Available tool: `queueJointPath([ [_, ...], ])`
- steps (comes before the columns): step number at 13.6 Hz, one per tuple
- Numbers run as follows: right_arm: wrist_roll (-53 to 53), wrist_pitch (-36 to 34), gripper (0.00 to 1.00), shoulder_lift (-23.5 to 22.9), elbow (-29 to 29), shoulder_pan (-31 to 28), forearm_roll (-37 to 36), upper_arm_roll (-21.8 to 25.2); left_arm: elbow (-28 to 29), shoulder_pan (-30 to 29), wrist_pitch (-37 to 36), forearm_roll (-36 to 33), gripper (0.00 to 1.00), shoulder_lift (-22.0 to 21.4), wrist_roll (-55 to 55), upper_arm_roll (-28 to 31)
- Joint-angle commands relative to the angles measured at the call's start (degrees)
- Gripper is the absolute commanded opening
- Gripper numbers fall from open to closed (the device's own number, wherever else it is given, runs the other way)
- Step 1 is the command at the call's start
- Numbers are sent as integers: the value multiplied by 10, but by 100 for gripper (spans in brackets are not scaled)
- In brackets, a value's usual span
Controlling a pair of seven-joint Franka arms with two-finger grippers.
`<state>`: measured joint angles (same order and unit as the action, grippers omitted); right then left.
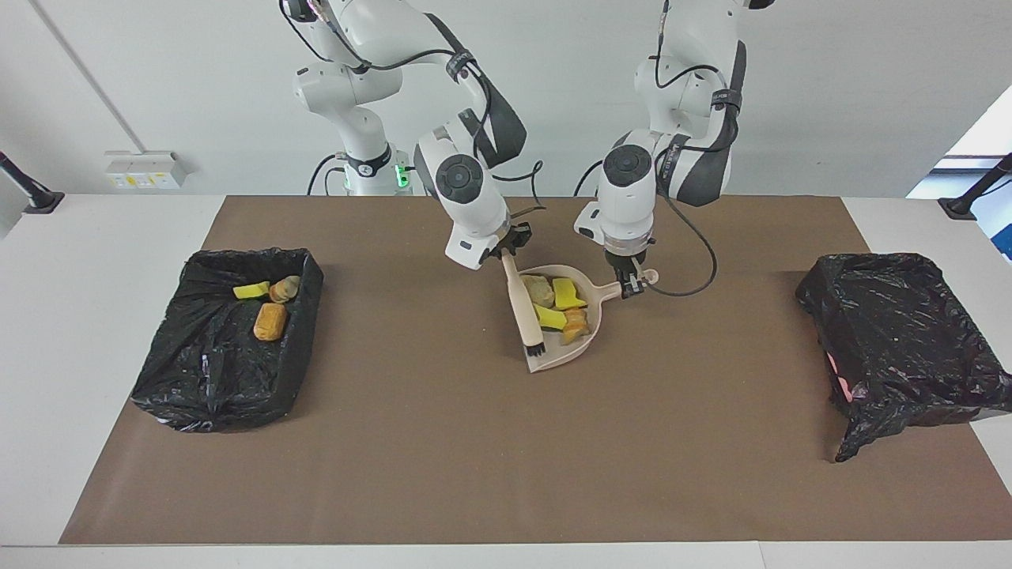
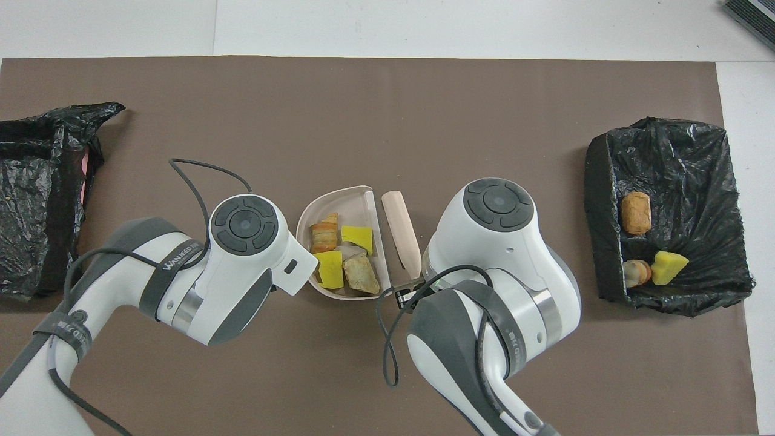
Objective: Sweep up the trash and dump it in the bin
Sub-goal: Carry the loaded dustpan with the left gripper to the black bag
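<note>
A beige dustpan (image 1: 557, 360) lies mid-table on the brown mat, and my left gripper (image 1: 630, 283) is shut on its handle. Several pieces of trash sit in the dustpan (image 2: 312, 212): yellow chunks (image 1: 566, 293), a tan lump (image 1: 539, 290) and an orange lump (image 1: 575, 322). My right gripper (image 1: 506, 245) is shut on the beige brush (image 1: 524, 304), whose black bristles (image 1: 535, 345) rest at the pan's open mouth. In the overhead view the brush (image 2: 401, 233) lies along the pan's open edge. The bin (image 1: 229, 340) lined with a black bag stands at the right arm's end.
That bin holds three pieces: an orange lump (image 1: 269, 322), a yellow chunk (image 1: 251, 291) and a rounded tan piece (image 1: 285, 289). A second black-bagged bin (image 1: 901, 340) stands at the left arm's end. Cables hang from both wrists.
</note>
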<state>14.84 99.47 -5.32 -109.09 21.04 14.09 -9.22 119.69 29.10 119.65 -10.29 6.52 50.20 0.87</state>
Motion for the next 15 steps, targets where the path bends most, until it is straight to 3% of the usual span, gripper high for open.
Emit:
queueJointPath([
  [1, 102, -46, 0, 44, -9, 0, -12, -11, 6, -13, 13, -6, 0, -11, 26, -1],
  [3, 192, -51, 0, 64, -28, 33, -6, -12, -2, -48, 10, -5, 0, -19, 71, -3],
  [5, 208, -33, 0, 94, -73, 51, 15, -12, -10, -76, 2, -5, 0, -39, 127, -1],
  [8, 188, 52, 0, 152, -169, 69, 90, -13, -10, -151, 2, -5, 0, -84, 220, -1],
  [12, 201, 147, 0, 153, -248, 135, 93, -13, -17, -250, -4, -5, 0, -108, 301, 3],
  [15, 201, 182, 0, 165, -298, 137, 93, -13, -49, -316, -33, 22, 0, -107, 335, 5],
])
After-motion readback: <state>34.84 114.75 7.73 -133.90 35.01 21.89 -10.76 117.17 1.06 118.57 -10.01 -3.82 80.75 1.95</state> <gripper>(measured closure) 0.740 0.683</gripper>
